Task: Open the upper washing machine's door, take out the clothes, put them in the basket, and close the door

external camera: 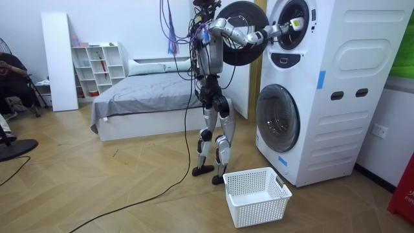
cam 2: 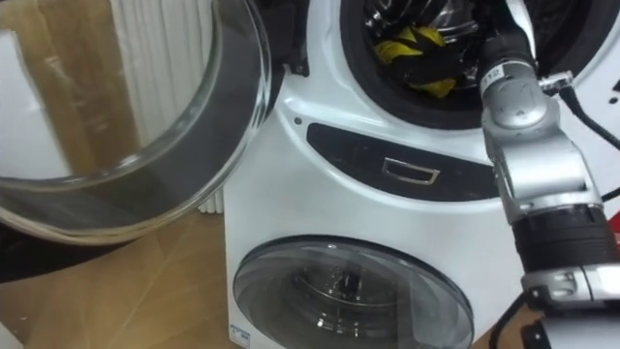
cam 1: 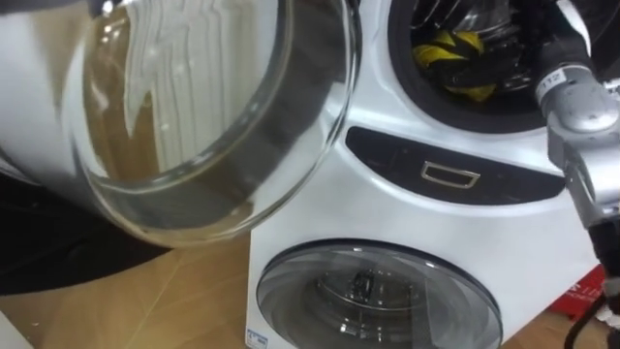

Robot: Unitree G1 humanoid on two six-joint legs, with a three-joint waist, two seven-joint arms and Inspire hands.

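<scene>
the open upper door (cam 1: 194, 116) sits nearest the head camera, its glass bowl swung out to the left. behind it stands the white machine (cam 1: 320, 194), with two round doors, counted: this one open and a lower door (cam 1: 378, 301) shut. between them runs one dark panel (cam 1: 450, 174) with a small recessed handle. the right arm comes in from the right and reaches into the upper drum, where the right hand (cam 2: 496, 47) lies among the clothes (cam 1: 453, 58), one yellow and black bundle still inside the drum; whether its fingers are apart or clamped on cloth i cannot tell, since the dark drum mouth hides them. the room view adds the whole stance: the robot stands upright on the wood floor (external camera: 129, 194) facing the machine, arm raised to the upper drum. one white basket (external camera: 255, 194) stands on the floor just beside its feet, before the lower door. farther back are one bed (external camera: 149, 97), one white shelf (external camera: 97, 65), and a seated person (external camera: 13, 74) at the room view's left edge.
</scene>
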